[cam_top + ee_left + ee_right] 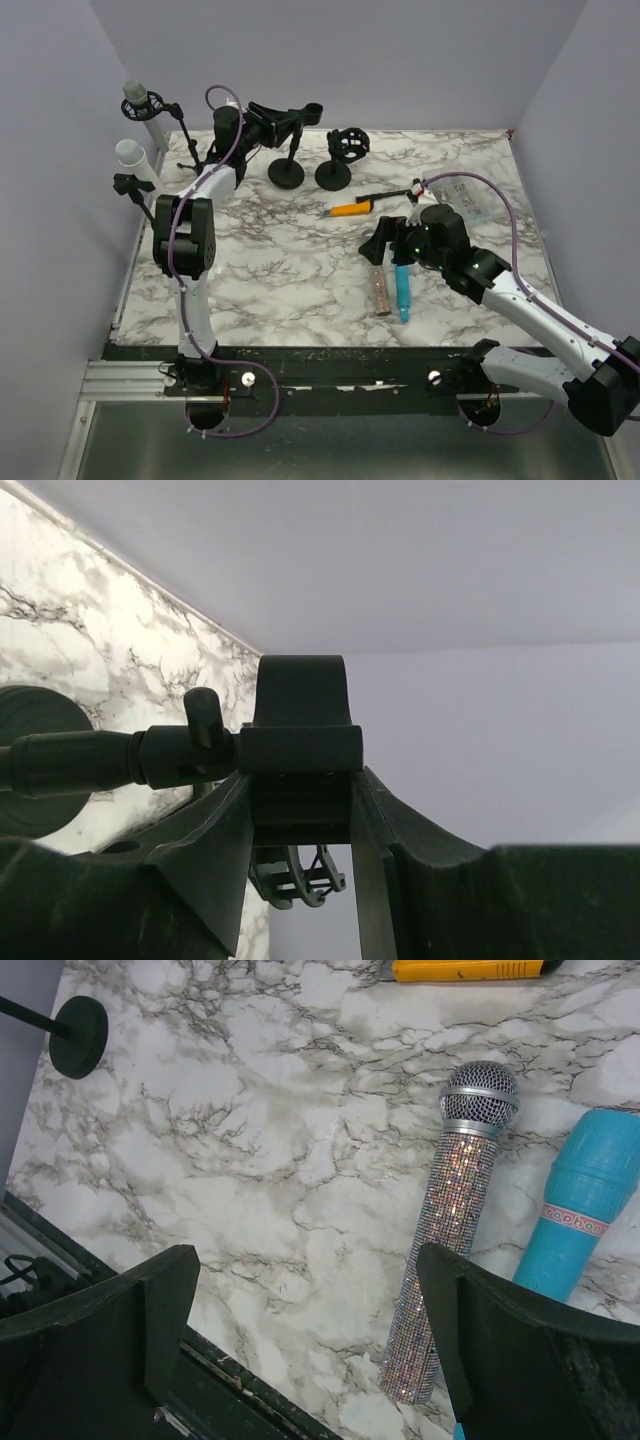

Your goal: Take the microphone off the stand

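Note:
A black stand (287, 172) at the back carries an empty U-shaped clip (310, 108). My left gripper (283, 120) is shut on that clip (300, 745), its jaws pressed against both sides of the clip's block. A silver glitter microphone (381, 290) and a blue microphone (402, 290) lie side by side on the marble table. My right gripper (385, 245) is open and empty just above them. In the right wrist view the glitter microphone (455, 1230) lies beside the right finger and the blue microphone (585, 1210) lies further right.
Two more microphones sit in stands at the far left, a grey-headed one (135, 97) and a white-headed one (130, 153). A second stand with an empty shock mount (345, 145) stands at the back. An orange knife (352, 209) and a black pen (390, 193) lie mid-table.

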